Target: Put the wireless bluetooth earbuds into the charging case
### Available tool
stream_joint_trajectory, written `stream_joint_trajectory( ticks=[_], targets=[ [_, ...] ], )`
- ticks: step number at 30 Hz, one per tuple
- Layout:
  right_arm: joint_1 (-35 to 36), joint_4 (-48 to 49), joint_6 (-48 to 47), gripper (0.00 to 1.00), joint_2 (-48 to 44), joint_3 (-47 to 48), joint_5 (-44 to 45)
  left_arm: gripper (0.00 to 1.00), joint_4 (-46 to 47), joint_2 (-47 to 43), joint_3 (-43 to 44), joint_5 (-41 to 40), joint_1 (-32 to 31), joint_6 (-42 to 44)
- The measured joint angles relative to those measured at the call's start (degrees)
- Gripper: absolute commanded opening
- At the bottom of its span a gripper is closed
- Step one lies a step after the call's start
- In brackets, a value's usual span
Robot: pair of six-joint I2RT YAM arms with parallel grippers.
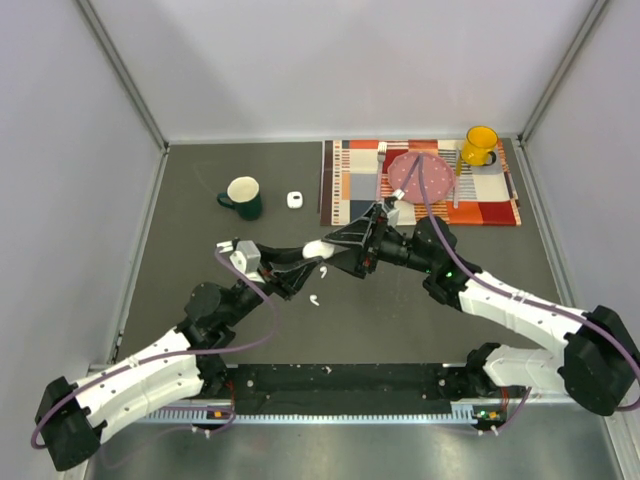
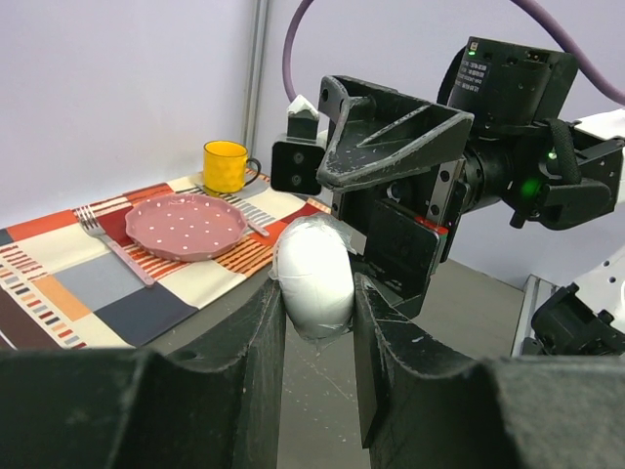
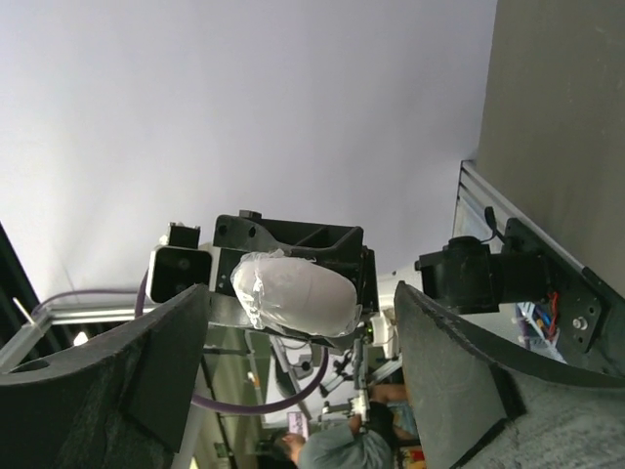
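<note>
- Over mid-bench [image 1: 400,320], the left hand [image 1: 305,258] grips the white case [image 1: 316,247] by its lower part. A finger presses each side, and the rounded end sticks out past the fingertips.
- The right hand [image 1: 345,245] faces it and stands wide. Its fingers [image 3: 156,371] are spread to either side of the case with a clear gap on each side, touching nothing.
- The case looks like one smooth oval lump, and I cannot tell whether its lid is up or down.
- Two earbuds [image 1: 323,271] lie on the bench just on the near side of the hands, apart from each other and outside the case. One is close under the hands, and the other is nearer the arms' bases.
- A small white box [image 1: 294,200] sits farther back on the bench, with a green mug [image 1: 243,197] near it on the left.
- A checked mat [image 1: 345,190] lies at the far right. It carries a pink dotted plate [image 2: 186,225], a fork [image 2: 112,244] just beside the plate, and a yellow mug [image 2: 226,166] near its far corner.
</note>
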Motion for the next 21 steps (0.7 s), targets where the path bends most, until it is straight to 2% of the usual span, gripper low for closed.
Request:
stream_joint_trajectory(
  ticks=[9,10,16,18,21],
  targets=[
    [0.17,2.29,3.19,0.57,1.46,-0.02,-1.22,0.0,0.39,0.85,0.0,1.01,0.0,-0.46],
    [0.17,2.45,3.43,0.52,1.68,-0.02,-1.36,0.0,0.39,0.87,0.0,1.18,0.0,-0.63],
    [0.17,4.15,5.16,0.4,1.9,-1.05,-1.4,0.0,0.46,0.85,0.0,1.62,0.0,-1.16],
    [0.17,4.85,5.84,0.31,1.9,-1.33,-1.4,0.0,0.76,0.85,0.0,1.6,0.0,-1.27],
    [0.17,5.84,6.19,0.26,1.92,-1.75,-1.4,0.01,0.81,0.85,0.0,1.64,0.0,-1.29]
  ],
)
